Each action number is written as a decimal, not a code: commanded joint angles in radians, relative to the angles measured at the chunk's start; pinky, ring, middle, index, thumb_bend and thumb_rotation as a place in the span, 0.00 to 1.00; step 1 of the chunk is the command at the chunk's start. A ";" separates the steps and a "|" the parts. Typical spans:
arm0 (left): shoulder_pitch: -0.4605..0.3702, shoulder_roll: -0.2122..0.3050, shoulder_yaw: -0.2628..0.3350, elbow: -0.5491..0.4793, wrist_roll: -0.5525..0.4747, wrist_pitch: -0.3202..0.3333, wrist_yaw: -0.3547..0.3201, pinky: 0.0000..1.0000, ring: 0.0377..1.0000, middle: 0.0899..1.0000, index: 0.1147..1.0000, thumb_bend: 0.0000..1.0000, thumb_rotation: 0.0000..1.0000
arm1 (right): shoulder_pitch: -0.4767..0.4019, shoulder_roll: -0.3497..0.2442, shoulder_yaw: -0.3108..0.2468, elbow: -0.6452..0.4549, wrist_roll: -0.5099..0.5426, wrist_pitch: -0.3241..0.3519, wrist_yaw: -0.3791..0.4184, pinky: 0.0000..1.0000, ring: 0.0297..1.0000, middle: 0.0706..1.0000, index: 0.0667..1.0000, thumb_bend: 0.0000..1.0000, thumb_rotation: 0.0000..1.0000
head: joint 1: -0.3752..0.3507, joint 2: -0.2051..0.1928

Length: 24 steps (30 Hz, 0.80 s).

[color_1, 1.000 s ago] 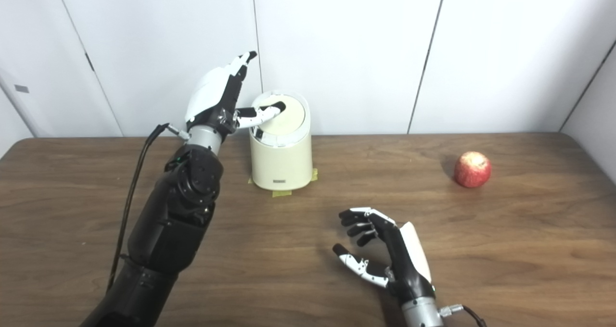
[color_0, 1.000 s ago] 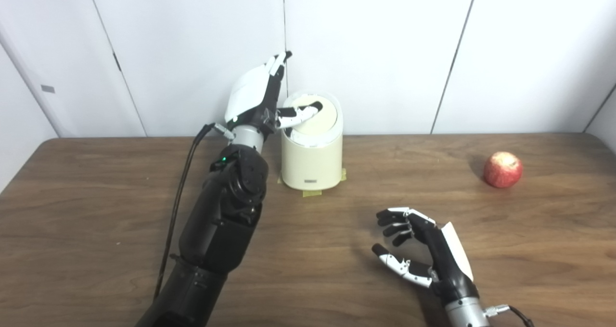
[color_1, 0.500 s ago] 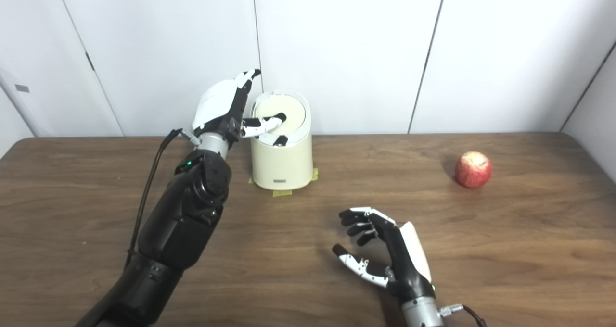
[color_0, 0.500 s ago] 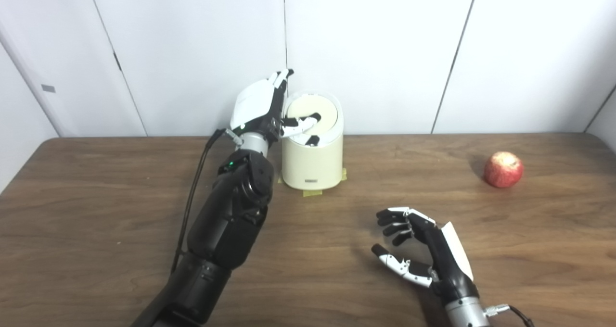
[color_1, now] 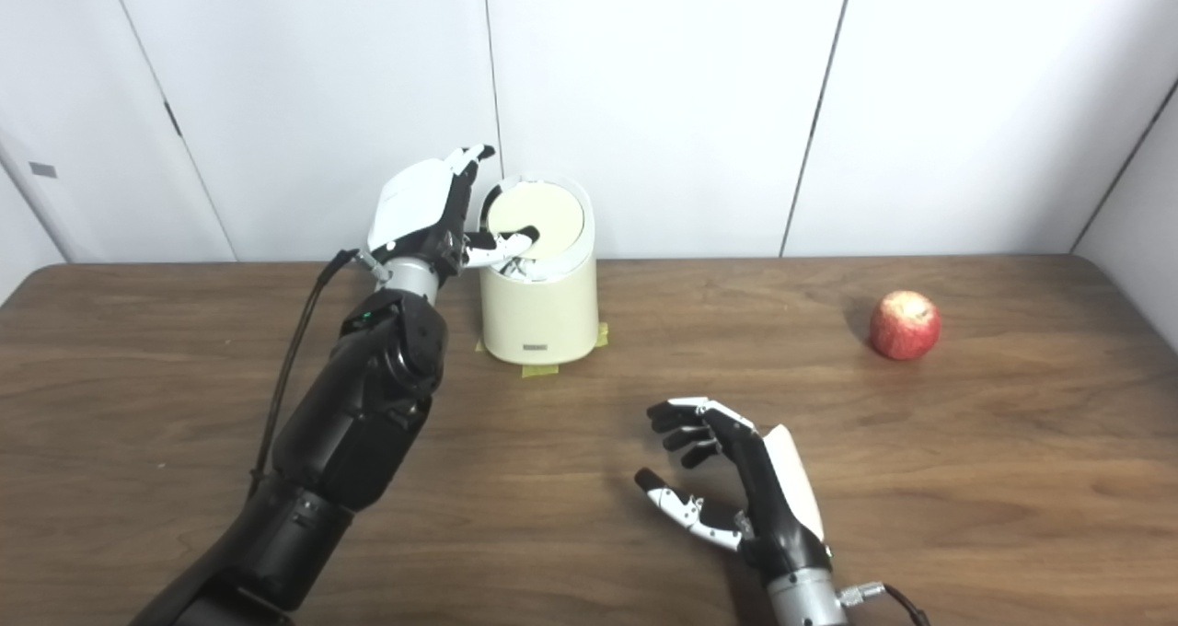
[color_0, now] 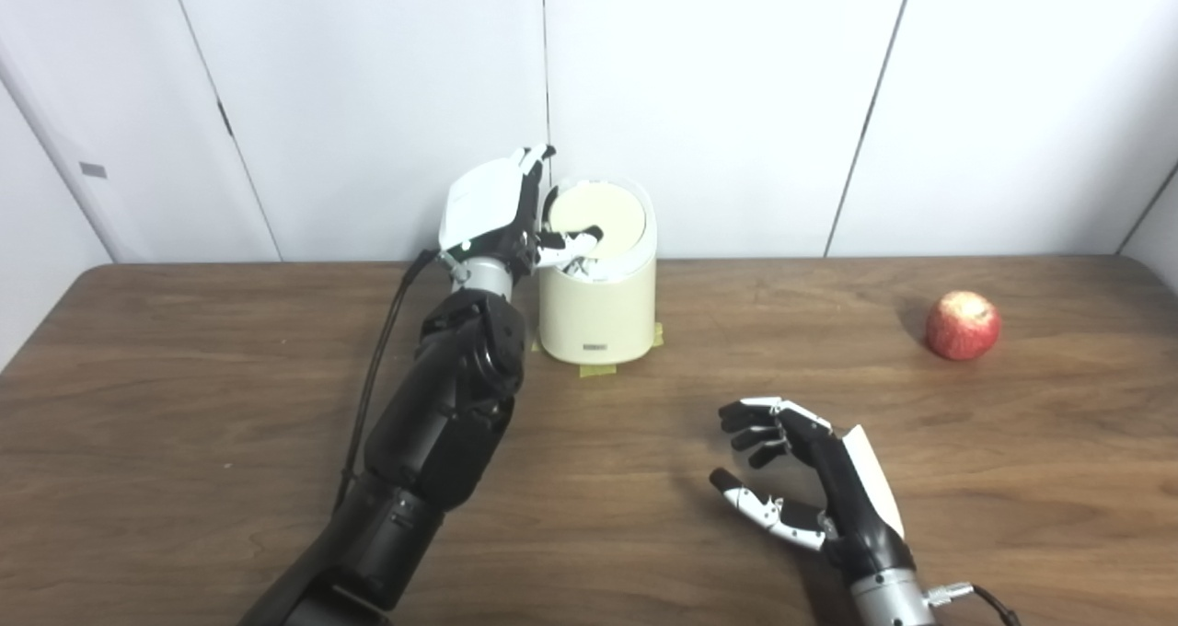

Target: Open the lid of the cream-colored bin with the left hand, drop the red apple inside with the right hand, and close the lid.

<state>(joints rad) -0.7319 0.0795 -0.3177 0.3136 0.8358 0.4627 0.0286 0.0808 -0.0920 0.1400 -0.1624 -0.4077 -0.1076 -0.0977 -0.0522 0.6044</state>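
Note:
The cream-colored bin (color_0: pixel 598 308) stands at the back of the table near the wall. Its round lid (color_0: pixel 600 212) looks shut, with dark reflections on its shiny rim. My left hand (color_0: pixel 497 204) is at the bin's left rim, fingers pointing up and apart, and its thumb (color_0: pixel 569 238) lies on the lid's near edge. The red apple (color_0: pixel 962 325) sits alone at the far right of the table. Low over the table at front centre, my right hand (color_0: pixel 810 479) is part shut and holds nothing, well away from the apple.
Yellow tape (color_0: pixel 596 367) marks the bin's base on the brown wooden table (color_0: pixel 230 423). A white panelled wall (color_0: pixel 736 101) rises right behind the bin. A black cable (color_0: pixel 368 396) runs along my left arm.
My left hand has come down and closer to the bin's left rim. Its thumb slid from the lid's middle to the near edge, and the lid stayed shut. The right hand stayed still.

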 commanded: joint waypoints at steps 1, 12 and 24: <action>-0.068 0.016 -0.012 0.002 0.029 -0.016 0.035 0.93 0.94 0.94 0.91 0.67 0.12 | -0.017 0.018 0.003 -0.007 0.004 -0.023 -0.006 0.49 0.59 0.62 0.62 0.26 0.14 | -0.002 -0.001; -0.093 0.057 -0.096 0.023 0.114 0.005 -0.018 0.91 0.92 0.90 0.89 0.71 0.00 | -0.020 0.024 0.007 -0.010 0.000 -0.012 -0.004 0.50 0.58 0.61 0.61 0.27 0.15 | -0.006 -0.002; -0.081 0.058 -0.087 -0.001 0.237 0.007 -0.138 0.94 0.93 0.90 0.88 0.74 0.00 | -0.021 0.020 0.011 -0.008 0.001 -0.025 0.000 0.51 0.59 0.62 0.61 0.27 0.10 | -0.005 -0.001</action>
<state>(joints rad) -0.7887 0.1224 -0.4083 0.3178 1.0419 0.4587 -0.0964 0.0795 -0.0860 0.1515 -0.1595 -0.4109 -0.1064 -0.0910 -0.0568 0.6029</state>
